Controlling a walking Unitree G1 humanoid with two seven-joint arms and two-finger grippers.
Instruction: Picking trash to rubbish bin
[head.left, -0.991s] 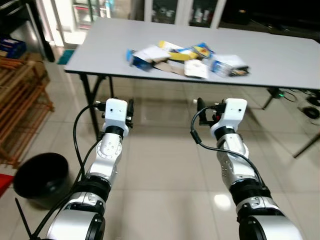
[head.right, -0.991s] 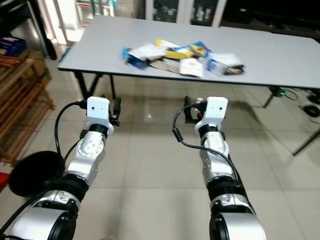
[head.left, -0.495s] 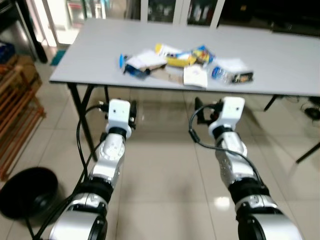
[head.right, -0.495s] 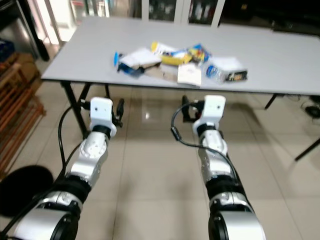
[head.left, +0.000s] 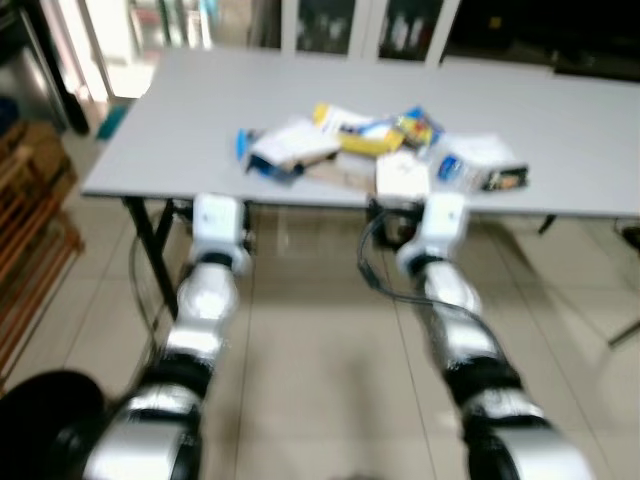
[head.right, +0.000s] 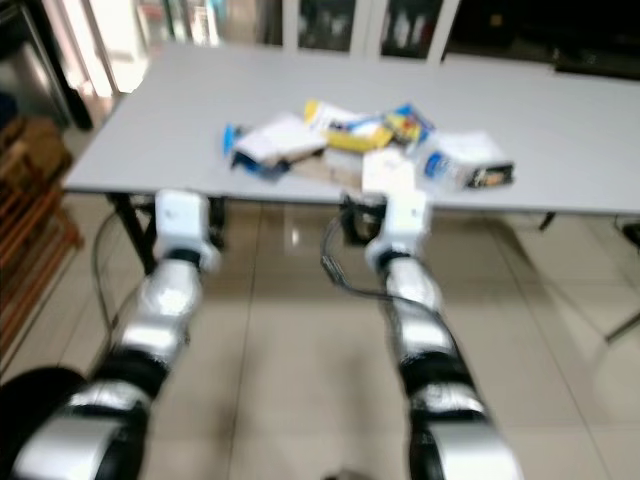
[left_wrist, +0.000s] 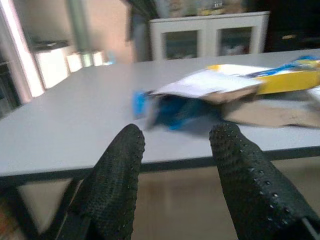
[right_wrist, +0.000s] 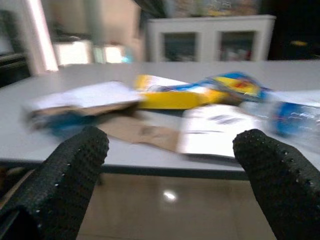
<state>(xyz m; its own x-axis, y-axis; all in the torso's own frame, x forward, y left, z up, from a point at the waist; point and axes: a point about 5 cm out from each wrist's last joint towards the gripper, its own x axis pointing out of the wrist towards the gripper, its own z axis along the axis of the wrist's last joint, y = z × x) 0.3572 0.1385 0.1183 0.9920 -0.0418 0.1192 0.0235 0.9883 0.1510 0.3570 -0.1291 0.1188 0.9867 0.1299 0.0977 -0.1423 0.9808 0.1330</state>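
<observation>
Both claws, left claw (left_wrist: 175, 165) and right claw (right_wrist: 170, 175), gape before the trash (head.left: 375, 155).

Both arms (head.left: 205, 300) are silver metal with white box-shaped wrists (head.left: 220, 216). A black cable (head.left: 375, 265) curves beside the right arm. The end effector fingers (left_wrist: 117, 180) are black with a dotted rubber surface.

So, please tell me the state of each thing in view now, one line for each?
Left gripper: jaws open, holding nothing, short of the table edge.
Right gripper: jaws open wide, holding nothing, facing the trash.
Trash pile: lying loose on the table, untouched.
Table: standing, bearing the trash.
Black bin: on the floor at the robot's left, upright.
</observation>
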